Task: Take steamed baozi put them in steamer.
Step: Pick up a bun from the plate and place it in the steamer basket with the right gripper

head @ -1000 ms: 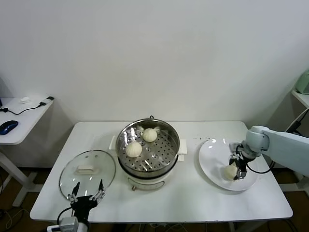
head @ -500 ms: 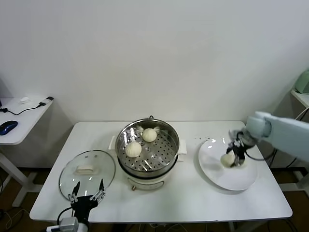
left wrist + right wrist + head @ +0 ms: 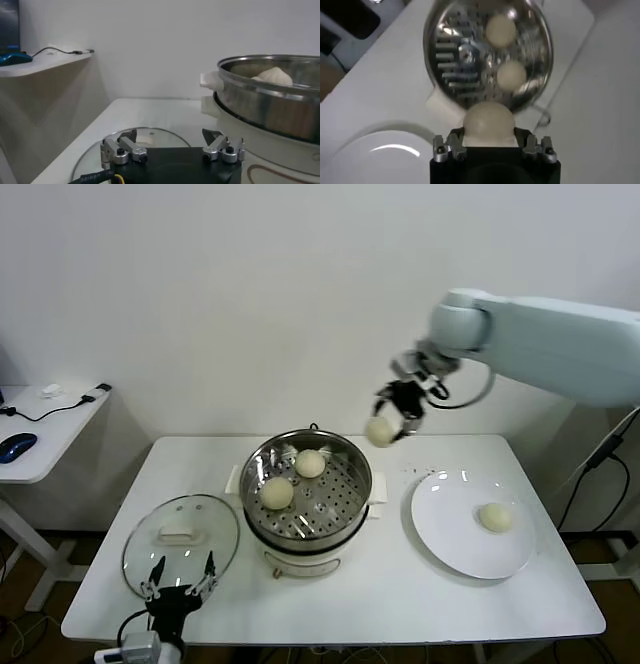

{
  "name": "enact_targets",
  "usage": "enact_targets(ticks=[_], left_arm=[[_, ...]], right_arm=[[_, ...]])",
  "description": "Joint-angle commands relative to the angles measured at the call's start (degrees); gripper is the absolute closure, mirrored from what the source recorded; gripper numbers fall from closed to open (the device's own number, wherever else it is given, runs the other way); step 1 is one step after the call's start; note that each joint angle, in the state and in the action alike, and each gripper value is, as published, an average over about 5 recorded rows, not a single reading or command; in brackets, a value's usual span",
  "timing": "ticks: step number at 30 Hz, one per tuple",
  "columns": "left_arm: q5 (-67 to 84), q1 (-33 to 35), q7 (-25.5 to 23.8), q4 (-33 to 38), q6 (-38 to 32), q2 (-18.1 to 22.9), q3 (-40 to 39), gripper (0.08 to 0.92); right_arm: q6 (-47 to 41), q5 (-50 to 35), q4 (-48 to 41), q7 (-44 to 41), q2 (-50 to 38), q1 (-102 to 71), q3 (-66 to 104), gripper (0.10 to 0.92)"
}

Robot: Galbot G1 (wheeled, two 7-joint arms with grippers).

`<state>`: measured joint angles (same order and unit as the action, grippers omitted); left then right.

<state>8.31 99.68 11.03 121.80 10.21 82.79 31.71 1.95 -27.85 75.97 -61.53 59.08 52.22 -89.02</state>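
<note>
The steamer (image 3: 305, 546) stands mid-table with two steamed baozi (image 3: 311, 463) (image 3: 277, 493) on its perforated tray. My right gripper (image 3: 386, 426) is shut on a third baozi (image 3: 380, 431), held high in the air just right of the steamer's back rim. In the right wrist view this baozi (image 3: 489, 122) sits between the jaws of the right gripper (image 3: 489, 136), with the steamer (image 3: 431, 60) below. Another baozi (image 3: 493, 517) lies on the white plate (image 3: 450, 534). My left gripper (image 3: 180, 584) stays parked open at the table's front left.
A glass lid (image 3: 182, 534) with a white handle lies flat left of the steamer, just beyond the left gripper (image 3: 169, 134). A side table (image 3: 40, 434) with a blue mouse stands at the far left.
My right gripper has lifted a baozi off the plate and carried it up and left to the steamer's edge. One baozi now shows on the plate. The left arm has not moved.
</note>
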Motion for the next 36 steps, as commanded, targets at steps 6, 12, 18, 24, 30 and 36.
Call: enact_targets(ticks=[6,12,18,24,30,36], left_arm=[[0.3,0.1,0.1,-0.3,-0.1,0.0,0.3,0.177],[0.2,0.0,0.4,-1.0,-0.4,-0.1,0.5,0.177],[0.2,0.3,0.6,-1.2,-0.6,0.0,0.6,0.177],[0.3,0.3,0.8,-1.3,-0.7,0.1,0.6,0.177],[0.3,0.3,1.1,-1.4,-0.8,0.1,0.6,0.177],[0.3,0.4,1.2,-1.2,-0.8,0.2,0.6,0.177]], right_arm=[[21.1,10.0,4.2,0.0,20.3,-4.7,1.5,0.355],[23.8,14.3,1.9,1.0,21.3,-10.0,0.1,0.355],[24.3,17.7,0.2,2.1,20.9,-14.2,-0.6,0.355],[24.1,18.8,-1.1,3.9,21.1,-16.6,-0.6,0.35],[24.2,19.3,-2.3,4.8,21.2,-17.2,-0.2,0.329],[24.9,16.3,-1.6,3.6,19.7,-14.2,0.3,0.221]])
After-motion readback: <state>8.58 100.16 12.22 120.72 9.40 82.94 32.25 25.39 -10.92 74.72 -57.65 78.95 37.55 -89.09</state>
